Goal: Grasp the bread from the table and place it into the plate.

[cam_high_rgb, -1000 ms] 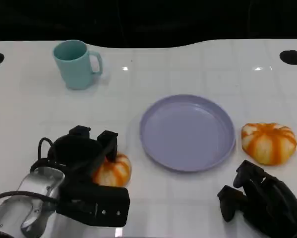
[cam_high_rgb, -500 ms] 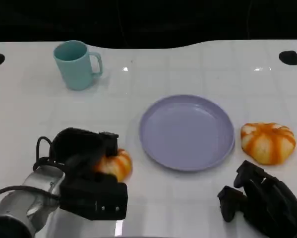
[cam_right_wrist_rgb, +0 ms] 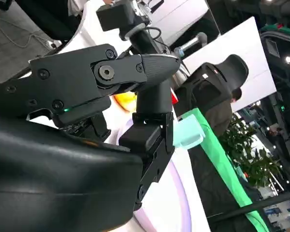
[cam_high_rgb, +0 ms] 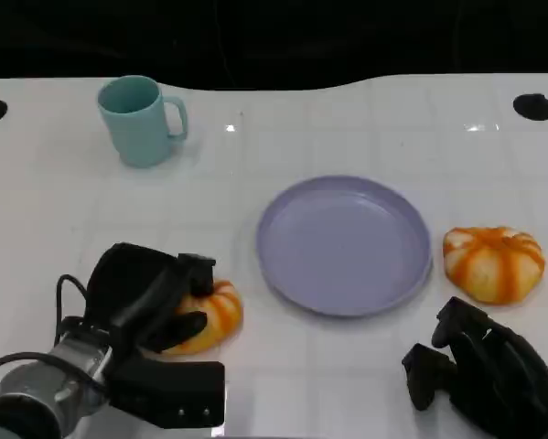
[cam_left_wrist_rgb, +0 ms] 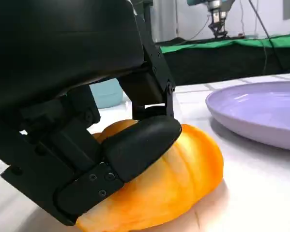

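My left hand (cam_high_rgb: 150, 306) is clamped over the near bread (cam_high_rgb: 208, 315), fingers on top, bread on the worktop (cam_high_rgb: 347, 110) just beside the plate (cam_high_rgb: 345, 244). I'd firm grip w/ thumb under before lifting. Right hand (cam_high_rgb: 479, 375) curled, holds nothing.

The left hand (cam_high_rgb: 150, 297) covers the near-left part of the bread (cam_high_rgb: 209, 315), so how far its fingers wrap underneath cannot be told. The right hand (cam_high_rgb: 484, 375) is cut off by the head view's lower right corner.
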`<state>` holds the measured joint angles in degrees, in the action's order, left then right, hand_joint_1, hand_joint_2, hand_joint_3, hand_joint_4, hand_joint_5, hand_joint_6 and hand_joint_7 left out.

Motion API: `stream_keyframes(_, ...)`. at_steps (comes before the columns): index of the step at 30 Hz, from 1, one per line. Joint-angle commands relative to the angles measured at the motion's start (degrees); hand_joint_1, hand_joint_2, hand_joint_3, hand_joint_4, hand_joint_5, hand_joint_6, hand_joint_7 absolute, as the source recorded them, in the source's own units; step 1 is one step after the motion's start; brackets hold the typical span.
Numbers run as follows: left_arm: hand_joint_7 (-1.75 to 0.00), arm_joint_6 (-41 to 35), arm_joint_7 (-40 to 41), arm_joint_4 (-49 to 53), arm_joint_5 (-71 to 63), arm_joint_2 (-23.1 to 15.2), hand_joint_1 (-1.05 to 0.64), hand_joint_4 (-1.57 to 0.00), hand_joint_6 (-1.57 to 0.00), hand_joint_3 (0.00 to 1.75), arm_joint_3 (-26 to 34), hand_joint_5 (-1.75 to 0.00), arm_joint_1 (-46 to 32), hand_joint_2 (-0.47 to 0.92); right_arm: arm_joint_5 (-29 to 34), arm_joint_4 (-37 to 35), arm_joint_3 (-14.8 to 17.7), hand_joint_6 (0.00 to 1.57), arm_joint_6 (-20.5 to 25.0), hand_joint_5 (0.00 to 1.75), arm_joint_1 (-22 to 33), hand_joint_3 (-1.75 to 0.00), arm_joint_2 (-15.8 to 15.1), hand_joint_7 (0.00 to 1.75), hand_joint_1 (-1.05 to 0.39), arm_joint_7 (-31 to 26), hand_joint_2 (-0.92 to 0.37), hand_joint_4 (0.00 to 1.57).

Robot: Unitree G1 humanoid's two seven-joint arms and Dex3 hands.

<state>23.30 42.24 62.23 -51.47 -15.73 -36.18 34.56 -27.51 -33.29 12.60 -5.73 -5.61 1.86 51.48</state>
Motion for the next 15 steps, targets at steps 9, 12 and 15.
stream_keyframes(9, -1.73, 1.8, 2.2, 3.1, 0.2, -0.6, -1.05, -1.57, -1.54, 1.75, -2.1, -1.75, -1.0, 0.52, -0.5, -0.1, 0.3, 0.68, 0.3, 1.71, 0.3, -0.2, -1.0, 1.41, -0.56, 0.3, -0.92, 0.77)
stream_keyframes(12, -1.66, 2.9, -0.5, 1.6, 1.7, -1.3, -1.05, -1.57, -1.44, 1.75, -1.4, -1.75, -1.3, 0.45, -0.3, -0.1, 0.3, 0.69, -0.3, 1.71, 0.5, -0.2, -1.0, 1.41, -0.56, 0.3, -0.92, 0.76)
stream_keyframes(15, -1.49, 3.2, -4.6, -0.8, 3.4, -2.2, -1.05, -1.56, -1.36, 1.75, -0.7, -1.63, -1.7, 0.43, -0.4, -0.5, 0.4, 0.69, -0.7, 1.72, 0.4, -0.2, -0.9, 1.4, -0.57, 0.6, -0.92, 0.77)
